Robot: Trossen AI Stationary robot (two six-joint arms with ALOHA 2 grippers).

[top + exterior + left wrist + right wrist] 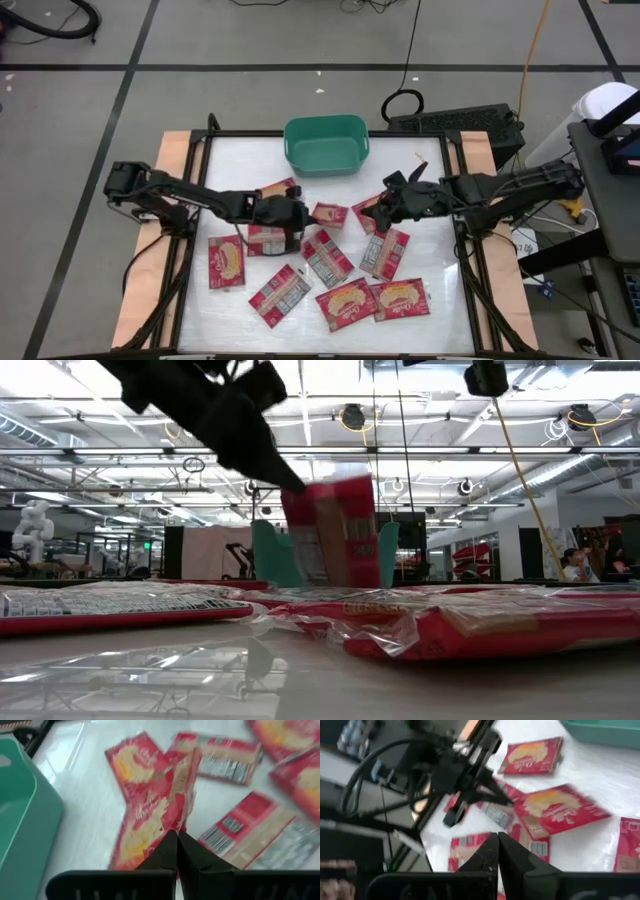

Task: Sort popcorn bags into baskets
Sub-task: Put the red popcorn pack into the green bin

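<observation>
The basket (326, 143) sits at the table's (425, 160) far edge — popcorn bags (345, 303) lie scattered in front of it.

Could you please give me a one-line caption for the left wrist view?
Left gripper shut on a red popcorn bag lifted edge-up, teal basket to one side, more bags lying flat beyond.

Left arm (180, 195): matte black, jointed tubular links with rounded housings and thin black cabling alongside. Left gripper (177, 837): two flat black fingers tapering to wedge tips, mounted on a broad black crossbar with ribbed slots. Right arm (510, 185): same black build. Right gripper (497, 840): identical black wedge fingers and crossbar.
</observation>
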